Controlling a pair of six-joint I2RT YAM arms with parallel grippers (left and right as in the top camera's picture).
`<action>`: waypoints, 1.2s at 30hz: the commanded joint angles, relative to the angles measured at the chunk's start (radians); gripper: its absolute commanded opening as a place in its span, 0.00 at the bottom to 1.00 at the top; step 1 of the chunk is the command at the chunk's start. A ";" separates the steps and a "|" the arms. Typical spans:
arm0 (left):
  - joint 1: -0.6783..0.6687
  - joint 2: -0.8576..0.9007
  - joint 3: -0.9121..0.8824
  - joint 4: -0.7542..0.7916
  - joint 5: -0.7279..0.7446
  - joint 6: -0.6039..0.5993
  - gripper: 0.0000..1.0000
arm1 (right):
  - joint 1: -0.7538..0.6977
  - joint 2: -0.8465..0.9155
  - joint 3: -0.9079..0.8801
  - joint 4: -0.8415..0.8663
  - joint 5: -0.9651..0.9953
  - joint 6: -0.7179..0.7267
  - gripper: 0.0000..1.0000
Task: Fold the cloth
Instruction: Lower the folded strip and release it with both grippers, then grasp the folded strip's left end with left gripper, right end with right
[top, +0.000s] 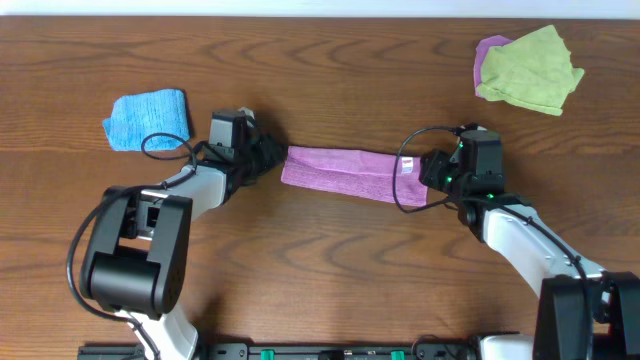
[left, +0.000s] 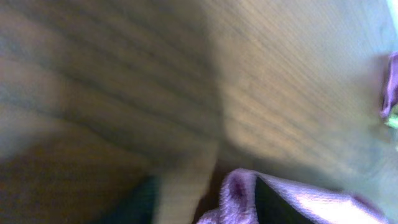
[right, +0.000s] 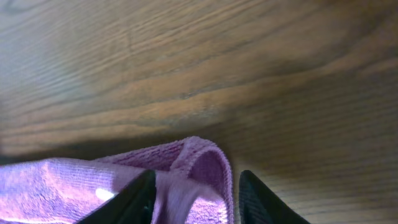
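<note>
Right gripper (right: 194, 198): fingers open around a raised fold of the cloth (right: 74, 186), at its right end.
Left gripper (top: 272, 157): at the cloth's left end; wrist view blurred, so I cannot tell its grip.
Tag (top: 407, 165): white, on the cloth beside the right gripper; too small to read.
Cloth: pink strip across mid-table (top: 330, 60), spanning both grippers.
Arms: both reach inward, wrists low, facing each other.
Elsewhere: blue rag (top: 147, 118) left; green rag (top: 530, 68) far right.

No text can be read; white tag (top: 407, 165) on purple cloth (top: 340, 172) illegible
</note>
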 joint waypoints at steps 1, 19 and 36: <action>0.003 0.019 0.000 -0.011 -0.035 0.001 0.72 | -0.003 0.003 0.001 0.003 0.031 -0.008 0.51; 0.034 -0.070 0.191 -0.318 0.182 0.132 0.95 | -0.033 -0.284 0.021 -0.331 -0.121 0.134 0.95; -0.098 -0.154 0.314 -0.576 0.020 0.261 0.17 | -0.076 -0.353 0.018 -0.715 -0.228 0.226 0.95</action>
